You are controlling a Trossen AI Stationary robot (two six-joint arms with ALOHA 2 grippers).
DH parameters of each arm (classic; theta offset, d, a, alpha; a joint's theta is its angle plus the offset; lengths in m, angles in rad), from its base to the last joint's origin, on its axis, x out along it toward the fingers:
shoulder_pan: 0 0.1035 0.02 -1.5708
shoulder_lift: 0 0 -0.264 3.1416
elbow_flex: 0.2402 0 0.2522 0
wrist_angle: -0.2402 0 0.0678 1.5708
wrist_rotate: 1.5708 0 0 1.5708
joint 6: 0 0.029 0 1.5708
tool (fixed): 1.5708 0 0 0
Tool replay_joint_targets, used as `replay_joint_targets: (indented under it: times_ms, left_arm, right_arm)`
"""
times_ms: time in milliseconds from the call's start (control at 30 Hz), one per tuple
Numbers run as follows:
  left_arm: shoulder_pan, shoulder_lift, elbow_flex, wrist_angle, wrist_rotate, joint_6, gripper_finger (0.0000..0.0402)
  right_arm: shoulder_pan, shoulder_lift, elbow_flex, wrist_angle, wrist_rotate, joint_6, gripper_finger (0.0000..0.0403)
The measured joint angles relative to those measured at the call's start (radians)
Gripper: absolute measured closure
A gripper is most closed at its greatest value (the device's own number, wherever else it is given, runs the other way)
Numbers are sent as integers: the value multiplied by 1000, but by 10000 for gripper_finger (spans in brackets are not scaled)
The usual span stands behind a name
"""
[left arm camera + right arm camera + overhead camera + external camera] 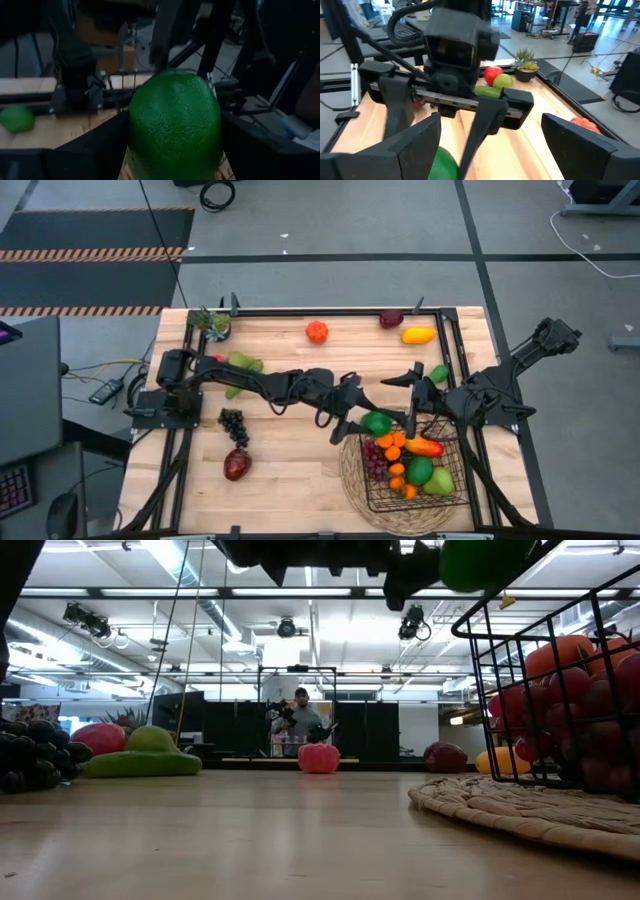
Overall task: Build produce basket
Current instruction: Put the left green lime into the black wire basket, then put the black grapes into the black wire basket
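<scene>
A round green fruit (pixel 377 422) sits clamped between the fingers of the left hand (pixel 366 423), held up off the table (pixel 290 460) just at the far-left corner of the basket (pixel 455 470). The left wrist view shows the dark fingers pressed against both sides of the fruit's pebbled skin.

The black wire basket rests on a round woven mat (pixel 350 475) right beside that hand, already holding orange, red, green and purple produce (pixel 410 465). The right hand (pixel 412 395) hovers just across from the left hand, above the basket's far edge, fingers spread apart and holding nothing.

Farther out from the left hand, on the near side of its arm, a dark grape bunch (pixel 234 425) and a red fruit (pixel 236 464) lie on the bare wood, with a green pear (pixel 244 363) by the arm's base. Beyond both hands, along the table's far edge, lie an orange-red fruit (pixel 317 332), a dark purple one (pixel 391 319) and a yellow one (pixel 418 335); a small potted plant (pixel 214 323) stands in the far corner.

The table is pale wood planking in a black frame. The low view looks into a large hall with ceiling lights and dark equipment, where a person (pixel 299 720) sits well behind the table.
</scene>
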Motion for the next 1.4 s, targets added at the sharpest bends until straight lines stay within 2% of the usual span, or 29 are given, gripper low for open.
replay_joint_targets:
  times_ms: [267,400,533,867,1100,1400]
  left_arm:
    - [-34,32,1,41,-58,-22,115]
    - [-51,67,0,98,-73,-21,100]
    - [-54,84,0,108,-74,-3,86]
    - [-33,85,-1,121,-75,-20,83]
    - [-29,82,0,136,-80,-22,83]
    - [-29,71,0,128,-72,-21,83]
  right_arm:
    - [0,0,0,-39,-35,63,55]
    - [0,0,0,-71,-38,88,55]
    - [0,1,0,-117,-72,138,55]
    - [0,53,0,-187,-129,182,55]
    - [13,109,0,-320,-187,298,55]
    - [45,128,0,-352,-189,333,55]
